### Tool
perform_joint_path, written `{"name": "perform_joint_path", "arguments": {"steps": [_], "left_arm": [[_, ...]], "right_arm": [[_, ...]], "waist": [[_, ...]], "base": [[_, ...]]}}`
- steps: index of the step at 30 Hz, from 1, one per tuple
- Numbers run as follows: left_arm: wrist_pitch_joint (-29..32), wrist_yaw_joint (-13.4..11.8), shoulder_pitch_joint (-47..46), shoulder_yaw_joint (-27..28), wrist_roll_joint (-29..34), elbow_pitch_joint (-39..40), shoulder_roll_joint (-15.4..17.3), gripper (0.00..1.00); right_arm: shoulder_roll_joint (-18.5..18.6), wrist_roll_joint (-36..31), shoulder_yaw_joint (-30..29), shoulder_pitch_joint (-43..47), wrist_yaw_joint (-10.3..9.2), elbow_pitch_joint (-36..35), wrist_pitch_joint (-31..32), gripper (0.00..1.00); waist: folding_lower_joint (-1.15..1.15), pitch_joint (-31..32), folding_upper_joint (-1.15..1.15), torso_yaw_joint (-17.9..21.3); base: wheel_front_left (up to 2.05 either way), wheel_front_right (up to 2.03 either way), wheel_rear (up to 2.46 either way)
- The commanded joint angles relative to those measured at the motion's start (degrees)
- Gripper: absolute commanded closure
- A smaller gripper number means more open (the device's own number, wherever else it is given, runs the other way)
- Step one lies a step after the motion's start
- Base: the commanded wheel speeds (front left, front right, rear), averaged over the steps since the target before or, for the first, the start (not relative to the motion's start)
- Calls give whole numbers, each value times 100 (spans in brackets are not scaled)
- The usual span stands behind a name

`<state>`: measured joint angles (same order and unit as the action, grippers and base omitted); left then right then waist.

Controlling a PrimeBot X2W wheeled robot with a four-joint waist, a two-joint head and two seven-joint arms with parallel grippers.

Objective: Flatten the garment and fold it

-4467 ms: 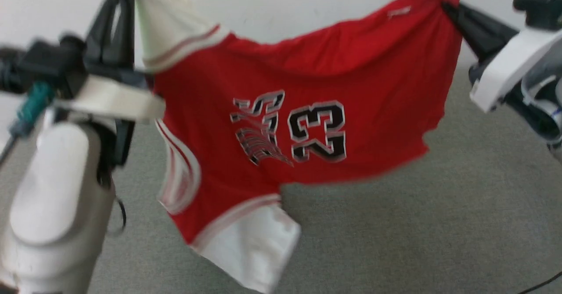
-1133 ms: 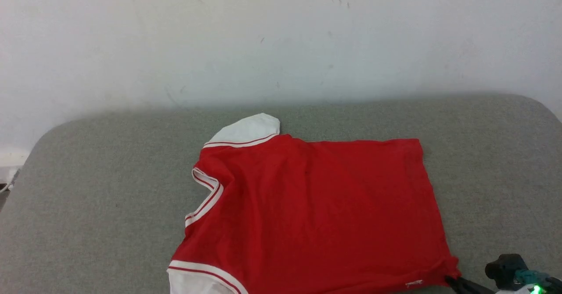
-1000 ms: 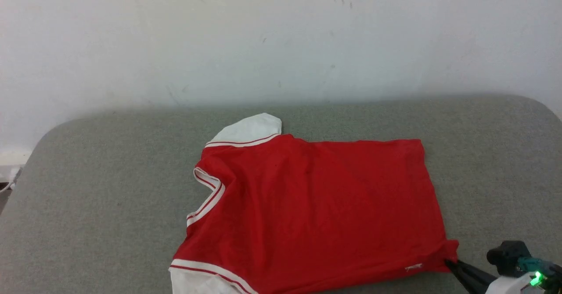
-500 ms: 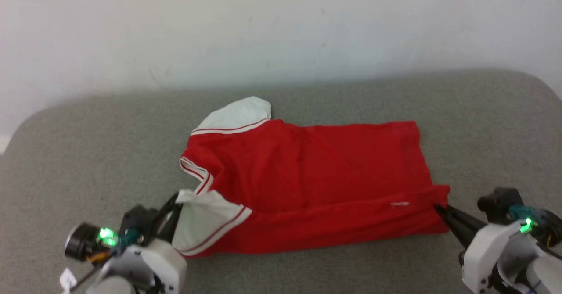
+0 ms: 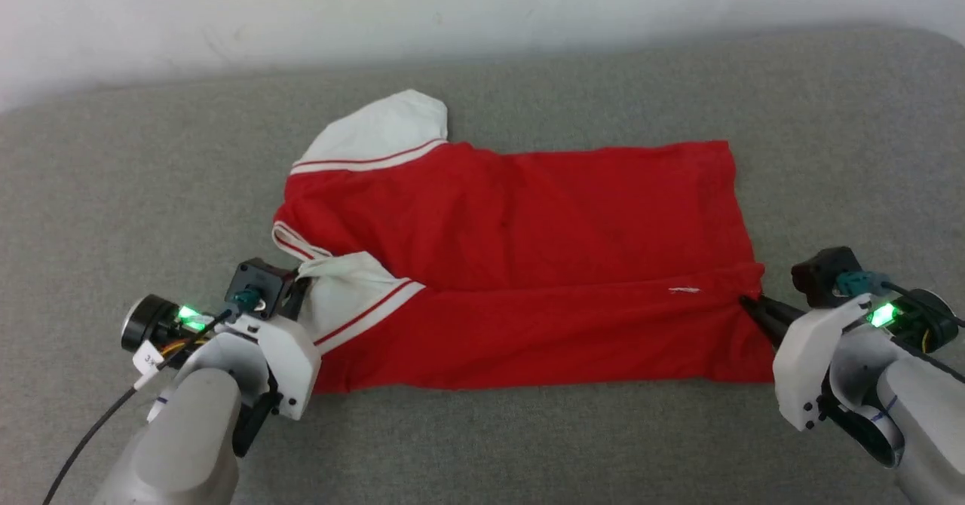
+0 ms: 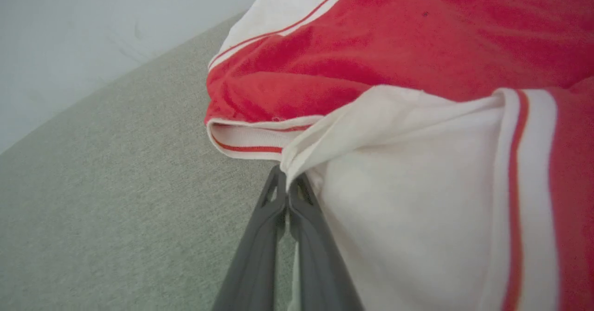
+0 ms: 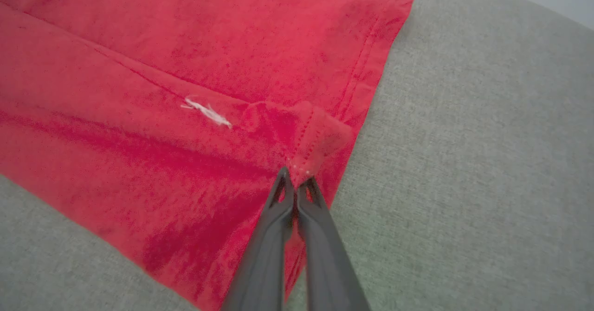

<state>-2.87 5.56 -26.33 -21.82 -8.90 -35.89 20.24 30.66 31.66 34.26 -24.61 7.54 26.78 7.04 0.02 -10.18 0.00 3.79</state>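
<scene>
the red shirt [image 5: 528,218] is laid plain side up on the grey cushion [image 5: 121,181], near edge folded over toward the middle. one white sleeve [image 6: 394,185] is pinched at its edge by the left gripper [image 6: 287,183], fingers pressed together on cloth. the hem corner [image 7: 315,134] is pinched by the right gripper [image 7: 295,177], also clamped tight. the far sleeve [image 5: 377,132] is spread flat by the wall side.

Quick tally: one garment [image 5: 528,264] with two white sleeves, far sleeve [image 5: 377,132] and near sleeve [image 5: 347,294]. Two tools, left tool [image 5: 300,286] and right tool [image 5: 746,305], two dark fingers [image 7: 269,236] each. Two green lights, left light [image 5: 186,315] and right light [image 5: 878,314]. One grey tabletop [image 5: 113,188].
</scene>
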Motion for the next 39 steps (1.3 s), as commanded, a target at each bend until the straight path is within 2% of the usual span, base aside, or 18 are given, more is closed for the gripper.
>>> {"name": "perform_joint_path", "arguments": {"steps": [1,9,10,11,12,13,14,19,24,28,33,34,37,39], "left_arm": [[-29,38,-96,-59,35,-191,-33,100],[-244,155,-336,-343,-151,-1310,-230,100],[-286,162,-348,-366,-193,-1391,-262,100],[-336,168,-366,-387,-229,-1458,-273,100],[-390,174,-384,-392,-283,-1527,-267,84],[-439,178,-405,-401,-332,-1579,-257,50],[-481,181,-427,-400,-391,-1623,-241,0],[-375,189,-569,-667,-586,-1483,-60,0],[91,191,-717,-1155,-983,-908,351,0],[1063,191,-863,-1677,-1699,-160,762,0],[2763,192,-1084,-2296,-2905,758,1317,0],[2763,192,-1084,-2296,-2905,758,1317,0],[3691,192,-1232,-2590,-3417,1100,1609,0],[4123,192,-1308,-2694,-3672,1178,1693,0]], "right_arm": [[-38,3,68,-118,-5,96,0,100],[-114,291,604,-394,-5,606,-35,100],[-115,350,611,-403,-5,632,-93,95],[-105,391,632,-406,-5,646,-137,74],[-87,433,662,-401,-5,648,-164,45],[-67,480,667,-393,-5,634,-208,0],[-44,506,655,-387,-5,608,-265,0],[124,580,590,-251,-5,377,-442,0],[245,549,441,-28,-5,124,-412,0],[280,486,305,163,-5,-42,-297,0],[258,381,138,347,-5,-211,-154,0],[258,381,138,347,-5,-211,-154,0],[212,321,71,408,-5,-312,-54,0],[180,285,40,426,-5,-370,2,0]], "waist": [[-2,-256,0,43],[-2,-269,0,3],[-2,-213,0,-12],[-2,-146,0,-27],[-2,-70,0,-41],[-2,13,0,-56],[-2,96,0,-68],[-2,497,0,-141],[-2,786,0,-186],[-2,934,0,-216],[-2,1010,0,-223],[-2,1010,0,-223],[-2,1007,0,-198],[-2,989,0,-168]], "base": [[0,0,0],[0,0,0],[0,0,0],[0,0,0],[0,0,0],[0,0,0],[0,0,0],[0,0,0],[0,0,0],[0,0,0],[0,0,0],[0,0,0],[0,0,0],[0,0,0]]}}
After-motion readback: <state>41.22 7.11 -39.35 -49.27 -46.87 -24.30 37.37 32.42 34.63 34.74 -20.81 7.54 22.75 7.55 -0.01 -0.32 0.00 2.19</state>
